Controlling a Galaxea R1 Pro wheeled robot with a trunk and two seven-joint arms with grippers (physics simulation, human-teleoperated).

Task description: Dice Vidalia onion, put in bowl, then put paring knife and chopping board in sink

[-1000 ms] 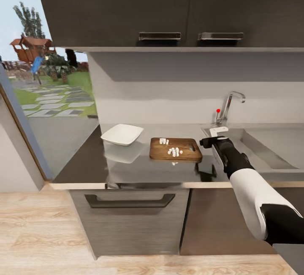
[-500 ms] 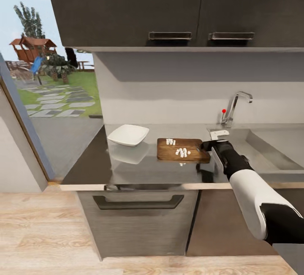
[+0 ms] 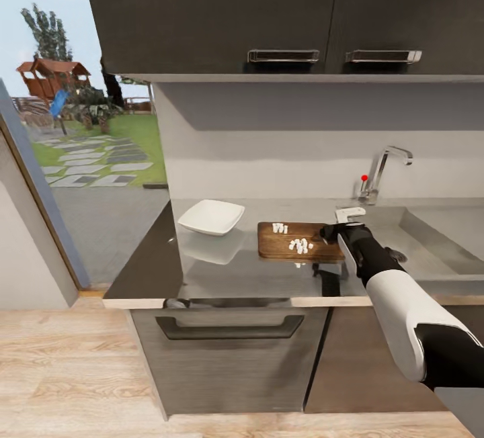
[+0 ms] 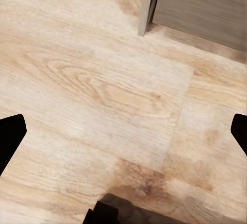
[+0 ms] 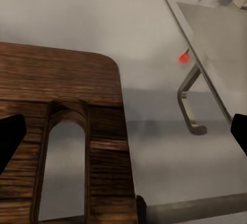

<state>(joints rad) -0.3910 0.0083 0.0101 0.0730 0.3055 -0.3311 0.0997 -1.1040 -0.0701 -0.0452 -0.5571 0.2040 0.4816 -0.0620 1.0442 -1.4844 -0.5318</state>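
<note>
Here's the glossy dark surface [image 3: 222,270], running along the wall above the dark cabinets. Near its left end sits the white bowl [image 3: 212,216], its reflection shining just in front of it. Beside it, toward the middle, lies the wooden chopping board [image 3: 296,242], flat, handle slot toward the right end, carrying small white onion pieces [image 3: 300,245] in two clusters. One white piece [image 3: 299,265] lies on the surface just off the board's front edge. At the right end, the steel sink [image 3: 437,243] is set in.

The right hand [image 3: 334,230] covers the handle end of the chopping board [image 3: 296,242]. The sink [image 3: 440,240] is cut off at the side. The white bits [image 3: 300,245] are too small to tell.
</note>
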